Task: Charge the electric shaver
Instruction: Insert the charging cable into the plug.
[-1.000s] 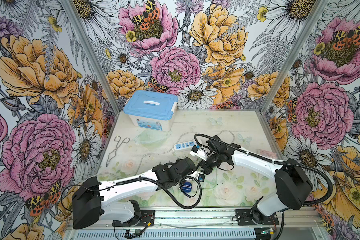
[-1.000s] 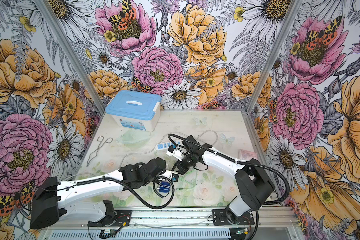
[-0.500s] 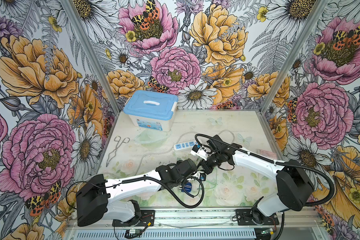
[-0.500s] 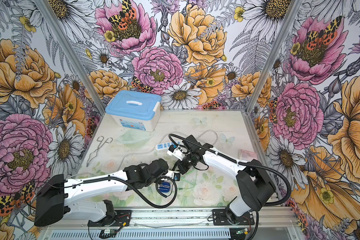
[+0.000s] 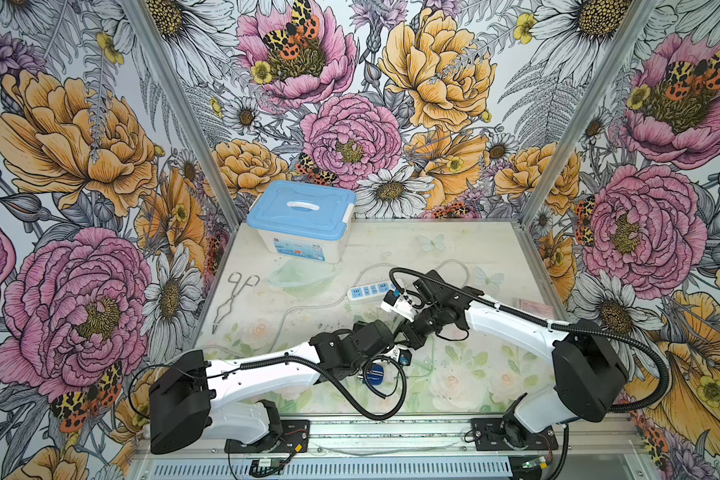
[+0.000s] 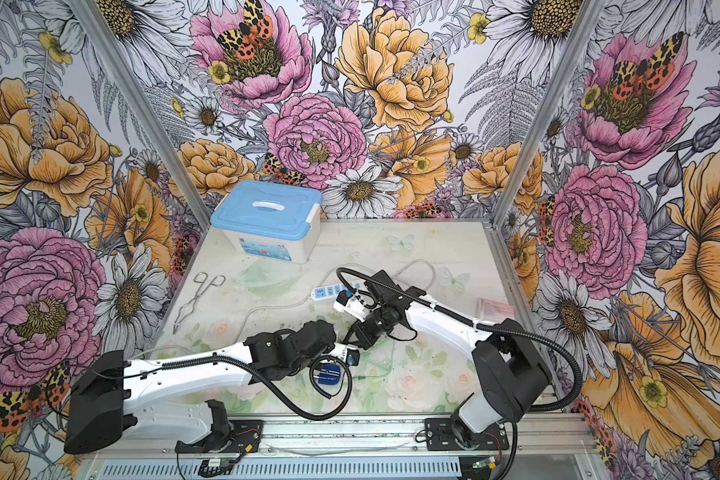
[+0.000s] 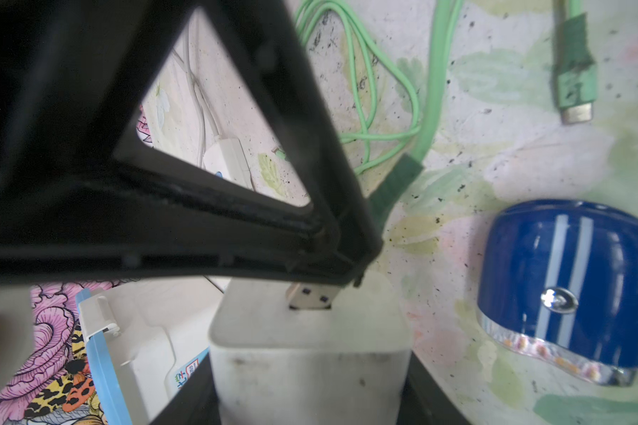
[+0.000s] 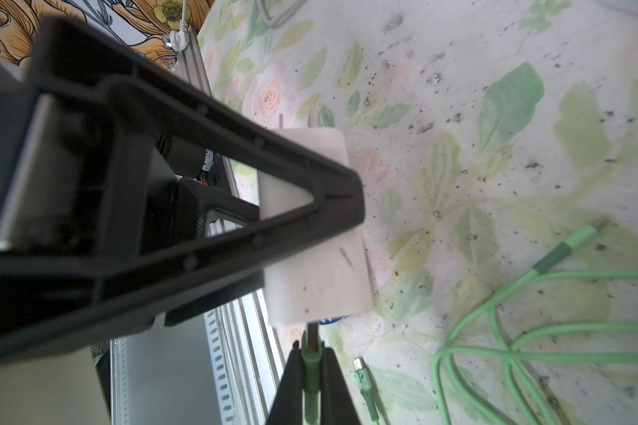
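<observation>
The electric shaver [image 5: 376, 374] [image 6: 328, 376] [image 7: 568, 279], dark blue with light stripes and a silver head end, lies free on the table near the front middle. My left gripper [image 7: 310, 399] is shut on a white square charger adapter [image 7: 310, 360] [image 8: 310, 279], just beyond the shaver. My right gripper [image 8: 312, 364] is shut on the green cable's USB plug [image 7: 310, 296]. The plug's metal tip sits partly inside the adapter's port. In a top view both grippers meet at the adapter [image 5: 395, 352].
The green cable [image 7: 369, 92] lies in loops, its loose small connector [image 7: 575, 95] [image 8: 363, 379] near the shaver. A white power strip [image 5: 371, 292] lies mid-table. A blue-lidded box [image 5: 302, 220] stands at the back left, with metal tongs [image 5: 233, 299] on the left.
The left arm has shifted slightly. Both grips hold as before, and the shaver has not moved.
</observation>
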`<state>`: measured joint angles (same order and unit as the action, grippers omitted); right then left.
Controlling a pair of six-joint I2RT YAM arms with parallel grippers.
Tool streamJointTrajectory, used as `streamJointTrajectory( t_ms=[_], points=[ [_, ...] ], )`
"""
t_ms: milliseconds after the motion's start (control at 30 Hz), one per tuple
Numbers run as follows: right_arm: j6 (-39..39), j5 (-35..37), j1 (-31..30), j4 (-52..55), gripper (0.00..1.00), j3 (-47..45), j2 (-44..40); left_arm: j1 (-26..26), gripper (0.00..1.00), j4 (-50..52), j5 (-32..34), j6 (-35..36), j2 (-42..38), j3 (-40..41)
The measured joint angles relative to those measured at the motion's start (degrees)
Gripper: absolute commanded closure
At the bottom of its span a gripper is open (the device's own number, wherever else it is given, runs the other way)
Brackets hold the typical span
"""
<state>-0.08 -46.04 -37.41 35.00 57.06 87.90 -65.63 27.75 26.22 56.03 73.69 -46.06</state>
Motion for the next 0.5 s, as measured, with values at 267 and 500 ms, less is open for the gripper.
streamJointTrajectory(
  t_ms=[267, 500],
  points=[
    [-1.3, -1.6, -0.1, 3.5, 1.0, 0.0, 0.7, -2.8, 1.0, 2.2, 0.0, 3.6, 0.0, -0.3],
    [-2.2, -2.3, -0.2, 7.1, 1.0, 0.5, 0.7, -5.0, 1.0, 3.3, 0.3, 4.0, 0.3, -0.8]
  ],
)
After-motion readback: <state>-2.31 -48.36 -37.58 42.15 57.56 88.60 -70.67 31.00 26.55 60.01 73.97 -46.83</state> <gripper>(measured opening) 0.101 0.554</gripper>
